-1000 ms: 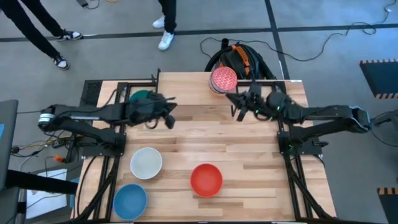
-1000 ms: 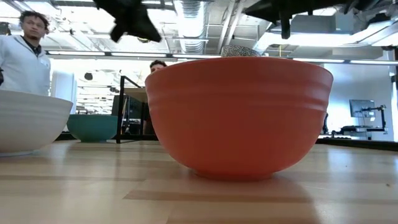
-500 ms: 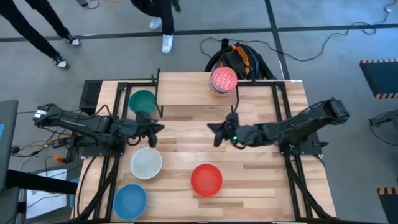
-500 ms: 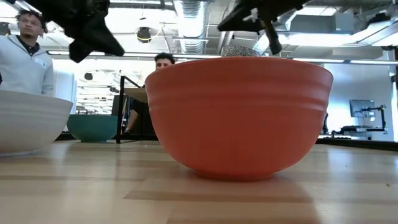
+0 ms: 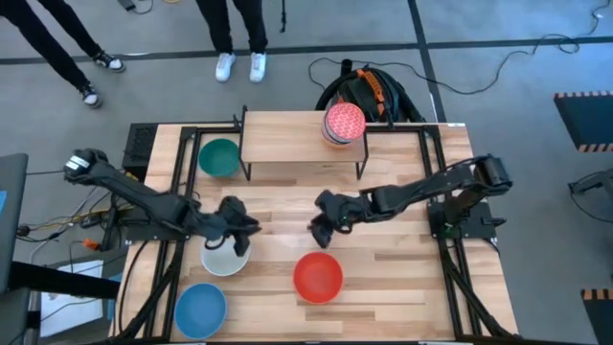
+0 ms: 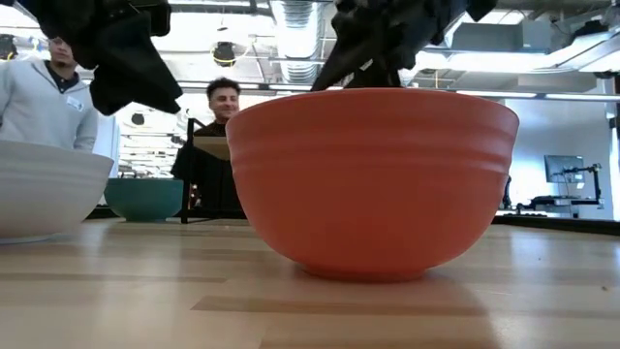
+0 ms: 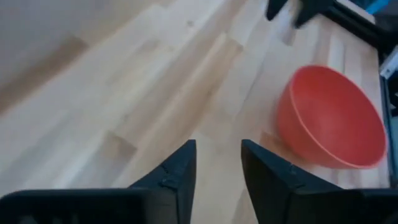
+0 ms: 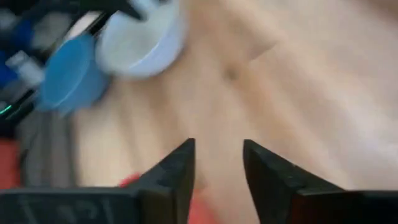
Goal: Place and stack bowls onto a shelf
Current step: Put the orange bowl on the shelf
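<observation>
Left gripper: fingers parted with a clear gap, nothing between them; in the high view it sits left of centre, over the upper edge of the white bowl.
Right gripper: fingers parted, holding nothing; in the high view it sits at centre, just above the red bowl.
White bowl: lower left of the high view, on the tabletop, partly under the left gripper; at the left edge of the low view.
Red bowl: lower centre of the high view, upright on the tabletop; fills the middle of the low view; right side of the left wrist view.
Blue bowl: lower left corner of the tabletop, below the white bowl and apart from it; upper left of the right wrist view, blurred.
Green bowl: upper left of the tabletop, just left of the shelf.
Pink speckled bowl: on the right end of the shelf, upper centre of the high view.
Shelf: light wood board on thin black legs at the upper edge of the table.
Writing: none readable.
Tabletop: pale wooden planks, black frame rails along both sides.
Room: grey floor with black cables; a black and orange bag behind the table; two people's legs at the upper left of the high view; in the low view two people stand beyond the table, under ceiling lights and ducts.
</observation>
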{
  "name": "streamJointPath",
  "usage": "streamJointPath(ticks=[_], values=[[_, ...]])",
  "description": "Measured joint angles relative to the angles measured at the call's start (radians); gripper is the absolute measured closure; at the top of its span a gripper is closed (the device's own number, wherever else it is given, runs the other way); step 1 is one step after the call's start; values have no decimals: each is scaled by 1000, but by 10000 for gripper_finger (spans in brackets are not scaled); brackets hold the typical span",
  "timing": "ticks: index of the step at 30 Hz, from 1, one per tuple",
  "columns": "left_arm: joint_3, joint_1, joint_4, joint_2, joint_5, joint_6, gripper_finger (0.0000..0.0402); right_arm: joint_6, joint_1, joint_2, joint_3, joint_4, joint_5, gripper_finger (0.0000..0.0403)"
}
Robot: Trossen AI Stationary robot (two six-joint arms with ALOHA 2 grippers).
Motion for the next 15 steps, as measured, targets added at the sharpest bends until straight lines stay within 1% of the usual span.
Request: streamJointPath(ticks=[2,4,6,9,15], values=[[26,-3,-8,36,7,-53,280,-25,-1,2,1,-6,-70,221],[69,-2,-64,47,-7,-132,277,-49,-10,2,1,3,-104,208],[105,-1,-136,46,-14,-174,277,-49,-30,2,1,1,-130,202],[136,-2,-197,46,15,-204,278,-23,-56,2,1,-43,-161,201],[137,-29,-275,102,211,-234,278,-22,-51,-4,1,-199,-164,212]])
